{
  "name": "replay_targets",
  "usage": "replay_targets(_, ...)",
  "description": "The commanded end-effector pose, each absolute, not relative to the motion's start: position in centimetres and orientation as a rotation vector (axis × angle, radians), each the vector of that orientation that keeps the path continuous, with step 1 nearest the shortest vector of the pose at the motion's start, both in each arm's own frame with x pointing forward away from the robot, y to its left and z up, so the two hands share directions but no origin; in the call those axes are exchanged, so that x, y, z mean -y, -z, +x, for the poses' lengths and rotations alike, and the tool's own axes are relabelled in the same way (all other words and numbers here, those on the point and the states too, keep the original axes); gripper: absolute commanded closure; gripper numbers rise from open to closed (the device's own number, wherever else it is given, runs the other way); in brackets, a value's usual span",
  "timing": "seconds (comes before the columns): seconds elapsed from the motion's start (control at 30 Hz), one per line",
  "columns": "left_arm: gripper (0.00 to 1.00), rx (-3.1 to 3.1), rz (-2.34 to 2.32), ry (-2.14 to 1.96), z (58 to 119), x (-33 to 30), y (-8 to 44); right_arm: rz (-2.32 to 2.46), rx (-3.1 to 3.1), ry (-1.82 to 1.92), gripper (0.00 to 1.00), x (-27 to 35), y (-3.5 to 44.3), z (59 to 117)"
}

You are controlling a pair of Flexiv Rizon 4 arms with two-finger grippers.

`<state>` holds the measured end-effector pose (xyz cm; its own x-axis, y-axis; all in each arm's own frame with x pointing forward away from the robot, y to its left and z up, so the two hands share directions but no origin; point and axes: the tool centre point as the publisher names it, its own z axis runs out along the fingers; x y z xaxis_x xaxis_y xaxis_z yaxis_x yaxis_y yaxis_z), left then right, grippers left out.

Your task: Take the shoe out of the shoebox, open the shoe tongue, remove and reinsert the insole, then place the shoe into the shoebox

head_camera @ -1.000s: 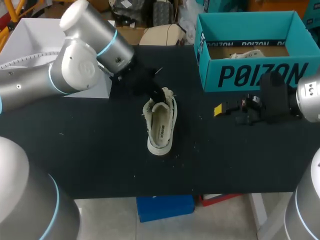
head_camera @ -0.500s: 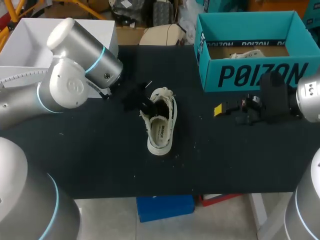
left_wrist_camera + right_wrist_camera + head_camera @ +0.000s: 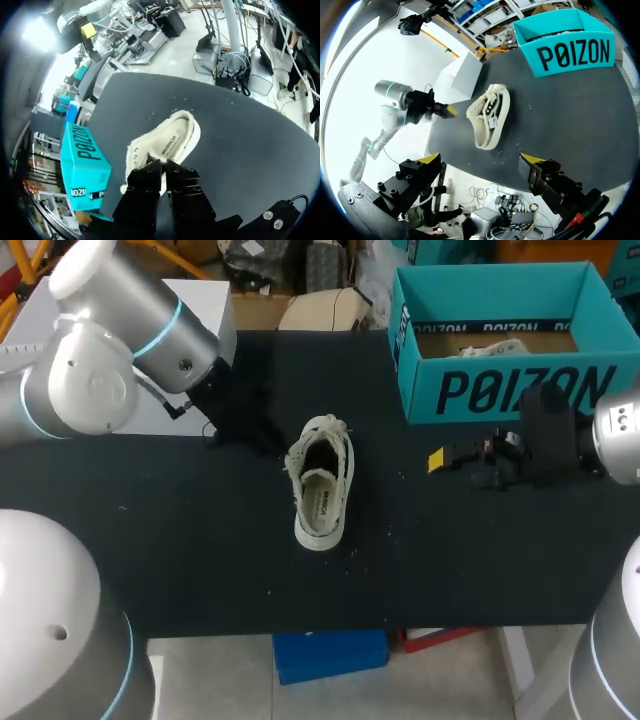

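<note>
Head view shows the black counter (image 3: 200, 540) carrying an open teal cardboard shoebox (image 3: 500, 390) at its far right and a cream low-top shoe (image 3: 322, 485) mid-counter, outside the box. The left tool (image 3: 163, 161) is closed, empty, near the shoe's laced end; the right tool (image 3: 481, 159) gapes wide, empty.

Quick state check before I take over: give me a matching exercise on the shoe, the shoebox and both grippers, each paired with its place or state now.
1 shoe
2 shoebox
3 left gripper
4 right gripper

A fingers wide apart, empty
B teal, open-topped, at the far right of the table
C fingers together, close to the shoe
D cream, lying on the table outside the shoebox

Pairs: 1-D, 2-B, 3-C, 4-A
</note>
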<state>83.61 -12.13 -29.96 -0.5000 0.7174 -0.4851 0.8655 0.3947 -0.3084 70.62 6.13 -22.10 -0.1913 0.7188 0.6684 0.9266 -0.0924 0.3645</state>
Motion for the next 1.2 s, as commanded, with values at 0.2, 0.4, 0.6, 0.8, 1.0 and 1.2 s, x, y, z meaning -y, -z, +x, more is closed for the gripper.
replay_targets(0.2, 0.00, -2.600, 1.182, 0.896, 81.4, 7.6, 29.3, -1.808, 1.920, 1.157, 0.00, -6.2, 22.1, 70.7)
replay_targets(0.4, 0.00, -2.679, 1.058, 0.881, 79.8, 4.8, 28.9, -1.808, 1.920, 1.157, 0.00, -6.2, 22.1, 70.7)
replay_targets(0.6, 0.00, -2.689, 0.858, 0.969, 77.8, 1.1, 29.6, -1.808, 1.920, 1.157, 0.00, -6.2, 22.1, 70.7)
replay_targets(0.8, 0.00, -2.682, 0.836, 0.988, 77.4, 0.7, 29.7, -1.808, 1.920, 1.157, 0.00, -6.2, 22.1, 70.7)
replay_targets(1.0, 0.00, -2.682, 0.836, 0.988, 77.4, 0.7, 29.7, -1.808, 1.920, 1.157, 0.00, -6.2, 22.1, 70.7)
replay_targets(1.2, 0.00, -2.745, 0.671, 1.068, 77.8, 0.2, 30.2, -1.808, 1.920, 1.157, 0.00, -6.2, 22.1, 70.7)
